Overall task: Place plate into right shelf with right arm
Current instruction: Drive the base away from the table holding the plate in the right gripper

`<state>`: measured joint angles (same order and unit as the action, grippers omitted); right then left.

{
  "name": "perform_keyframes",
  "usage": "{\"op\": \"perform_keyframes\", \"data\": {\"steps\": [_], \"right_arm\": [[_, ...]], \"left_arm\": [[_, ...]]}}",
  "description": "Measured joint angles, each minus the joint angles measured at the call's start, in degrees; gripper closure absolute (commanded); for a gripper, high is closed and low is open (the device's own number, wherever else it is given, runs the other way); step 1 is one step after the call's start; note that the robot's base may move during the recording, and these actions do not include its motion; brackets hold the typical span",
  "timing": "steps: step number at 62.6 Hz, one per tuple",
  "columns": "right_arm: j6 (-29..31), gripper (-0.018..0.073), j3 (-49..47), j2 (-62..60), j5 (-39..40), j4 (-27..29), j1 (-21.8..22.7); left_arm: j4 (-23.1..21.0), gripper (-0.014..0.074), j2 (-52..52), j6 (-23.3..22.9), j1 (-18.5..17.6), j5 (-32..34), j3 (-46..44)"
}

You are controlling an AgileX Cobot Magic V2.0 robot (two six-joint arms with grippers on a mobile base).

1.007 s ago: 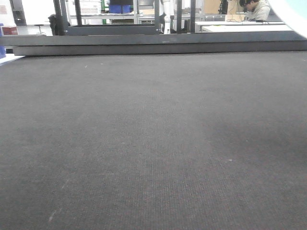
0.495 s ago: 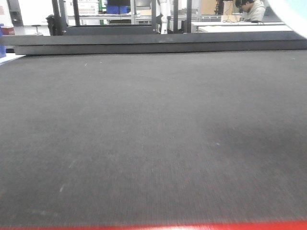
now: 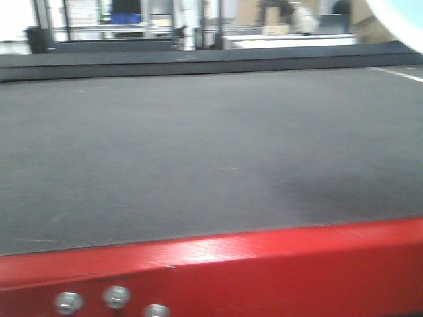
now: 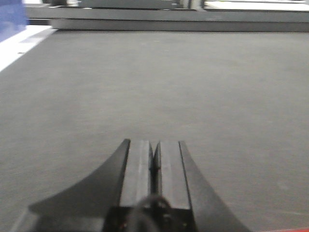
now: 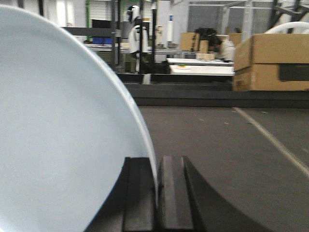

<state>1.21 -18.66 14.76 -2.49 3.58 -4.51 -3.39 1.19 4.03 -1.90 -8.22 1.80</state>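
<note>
Your plate [image 5: 63,145], white, stood on edge, rim arcing up and leftward, right gripper [image 5: 157,166] clamped on its lower rim, left gripper [image 4: 153,147] pressed closed.

My left pincer [image 4: 153,154] is matte grey, darker around the finger faces. It has two flat, straight-edged fingers [image 4: 139,169] with long rectangular faces. On the outer side of each is a broad fin that sweeps down and outward in a smooth curve. At its base a dark rounded piece [image 4: 149,207], perhaps a cable, shows only as a blur against the housing. My right pincer [image 5: 158,164] is built the same, with dark slab fingers, squared tips and the same curved, flaring shoulders.
</note>
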Motion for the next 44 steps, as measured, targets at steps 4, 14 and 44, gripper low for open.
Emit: {"op": "perform_keyframes", "data": {"steps": [4,14,44], "right_arm": [[0.0,0.0505,0.0,0.0,0.0,0.0,0.0],[0.0,0.0505,0.0,0.0,0.0,0.0,0.0],[0.0,0.0505,0.0,0.0,-0.1,0.0,0.0]], "left_arm": [[0.0,0.0643,0.0,0.0,0.0,0.0,0.0],[0.0,0.0643,0.0,0.0,0.0,0.0,0.0],[0.0,0.0643,0.0,0.0,0.0,0.0,0.0]]}}
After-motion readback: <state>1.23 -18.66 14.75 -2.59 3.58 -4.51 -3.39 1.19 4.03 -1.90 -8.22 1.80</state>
